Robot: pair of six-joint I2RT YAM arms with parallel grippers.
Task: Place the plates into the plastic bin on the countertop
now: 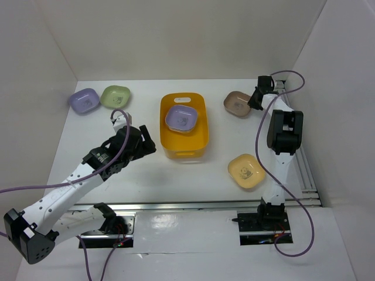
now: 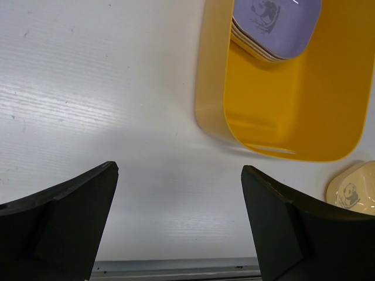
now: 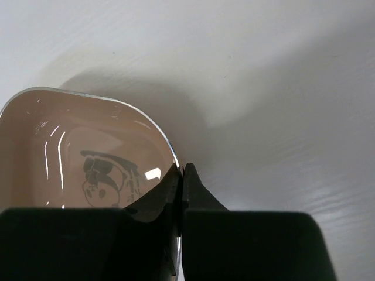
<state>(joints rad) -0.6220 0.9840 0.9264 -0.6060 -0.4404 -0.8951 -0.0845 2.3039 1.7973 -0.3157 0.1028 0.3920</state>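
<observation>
The right jaws pinch the rim of the brown plate (image 3: 76, 158), which sits on the surface (image 1: 193, 181) on their left. The bin (image 1: 184, 153) is farther that way, long side pointing away from the arms. The left jaws are spread, empty, near it.

Flat matte white desk (image 1: 146, 181), walled in white. Resting on it near the middle: rectangular yellow-orange plastic bin (image 1: 183, 153). Left of the bin, toward the far wall: small lilac rounded-square dish (image 1: 83, 100), small green dish (image 1: 115, 96) just beside it on the bin side. Right of the bin: brown dish (image 1: 237, 103) farther back, pale yellow dish (image 1: 245, 171) nearer.
</observation>
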